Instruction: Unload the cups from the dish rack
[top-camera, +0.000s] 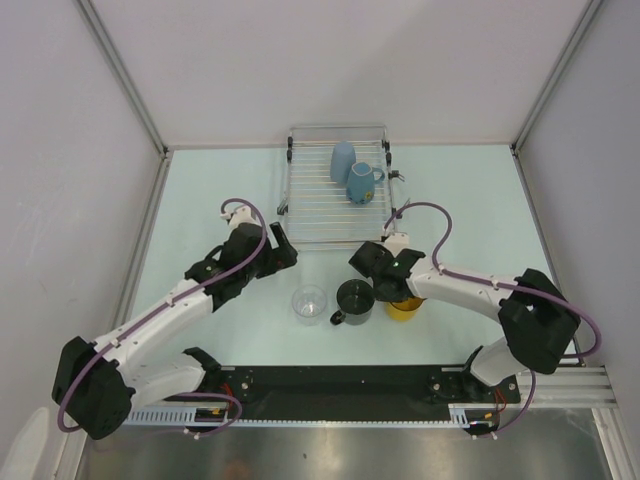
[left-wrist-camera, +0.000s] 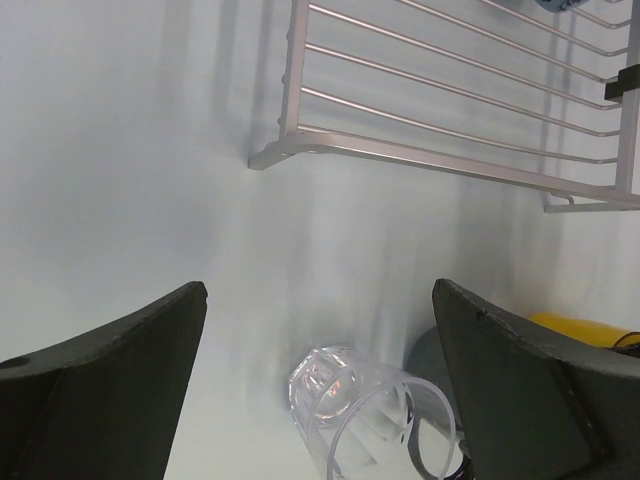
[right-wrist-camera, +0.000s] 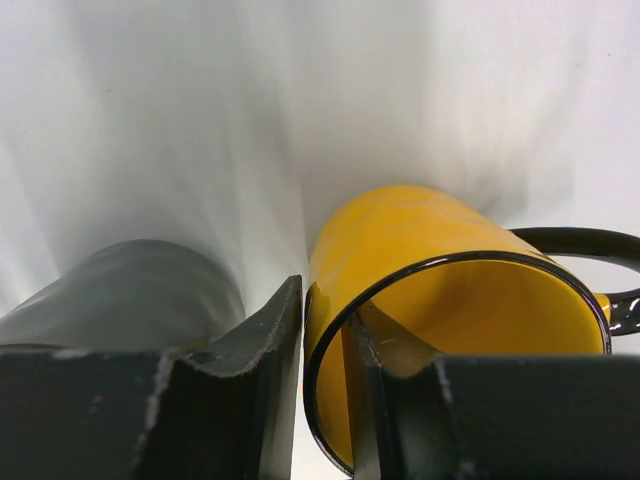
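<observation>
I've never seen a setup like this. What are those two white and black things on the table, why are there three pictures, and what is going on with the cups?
They are two robot arms bolted at the table's near edge, each ending in a two-finger gripper. One picture looks down from above; the other two come from a camera on each wrist.

On the table stands a wire dish rack holding a blue handled mug and a pale blue cup. In front of it stand a clear glass tumbler, a dark grey mug and a yellow mug.

The right gripper is letting go of the yellow mug's rim, one finger inside, one outside. The left gripper is open and holds nothing.
</observation>
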